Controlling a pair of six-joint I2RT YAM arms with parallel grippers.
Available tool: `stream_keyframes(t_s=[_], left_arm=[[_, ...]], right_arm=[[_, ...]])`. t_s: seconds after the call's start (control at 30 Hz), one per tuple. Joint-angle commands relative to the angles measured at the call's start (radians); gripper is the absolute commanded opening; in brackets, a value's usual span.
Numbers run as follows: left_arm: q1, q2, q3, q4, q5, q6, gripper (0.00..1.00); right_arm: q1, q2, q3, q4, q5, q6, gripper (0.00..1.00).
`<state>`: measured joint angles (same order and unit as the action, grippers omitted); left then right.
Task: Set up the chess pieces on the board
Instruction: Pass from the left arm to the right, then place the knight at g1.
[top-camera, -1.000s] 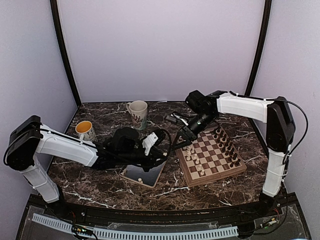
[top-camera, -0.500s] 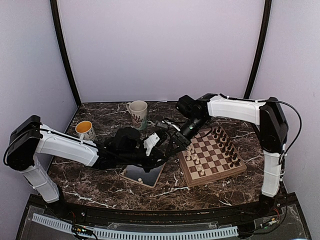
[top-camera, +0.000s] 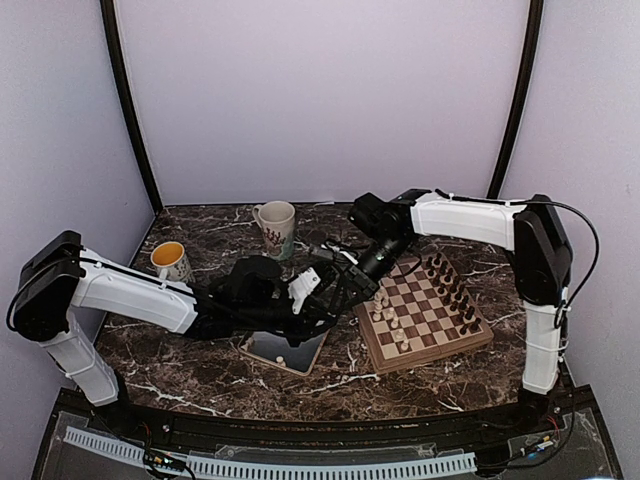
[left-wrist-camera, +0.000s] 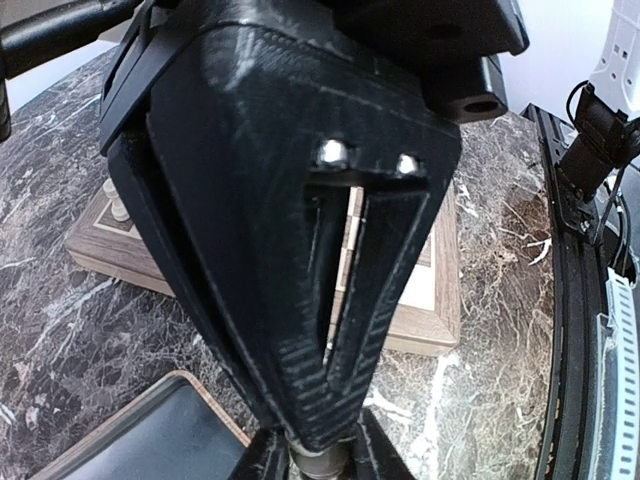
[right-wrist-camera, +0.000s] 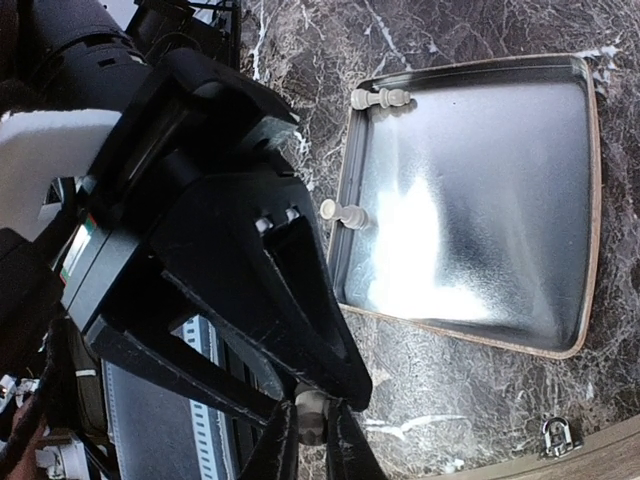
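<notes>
Chess piece (right-wrist-camera: 312, 414) sits pinched tip to tip between my narrow right end effector (right-wrist-camera: 310, 432) and left end effector (left-wrist-camera: 312, 458); board (top-camera: 425, 345) lies just to my right.

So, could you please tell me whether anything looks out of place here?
Two chess pieces lie on their sides in the metal tray, against its rim, rather than standing on the board.

The top view looks down from high behind the near edge over the whole counter (top-camera: 180, 360). Each wrist camera faces the other arm's hand point-blank: the left wrist sees the right hand (left-wrist-camera: 325, 420) with the board (left-wrist-camera: 440, 300) behind, the right wrist sees the left hand (right-wrist-camera: 325, 375) above the tray (right-wrist-camera: 590, 200). All three views share the tray.
</notes>
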<state>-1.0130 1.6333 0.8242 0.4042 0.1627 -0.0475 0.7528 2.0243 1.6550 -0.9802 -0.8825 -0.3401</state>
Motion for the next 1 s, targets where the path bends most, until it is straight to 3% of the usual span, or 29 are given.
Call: stream_keyframes(t_s=[0.0,0.17,0.57,0.97], left_arm=[[-0.004,-0.012,0.012,0.011,-0.042,0.006,0.29],[-0.004,-0.049,-0.014,0.007,-0.104,0.010,0.45],[-0.003,-0.236,-0.193,-0.022,-0.284,-0.005,0.60],[-0.001,-0.193,-0.151,-0.079,-0.371,-0.055,0.60]], right_arm=[[0.014,0.009,0.028,0.003,-0.012,0.003,0.09],[0.014,-0.018,0.026,0.009,0.060,0.001,0.06],[0.011,-0.290,-0.167,0.086,0.394,-0.042,0.06],[0.013,-0.498,-0.410,0.158,0.631,-0.139,0.06]])
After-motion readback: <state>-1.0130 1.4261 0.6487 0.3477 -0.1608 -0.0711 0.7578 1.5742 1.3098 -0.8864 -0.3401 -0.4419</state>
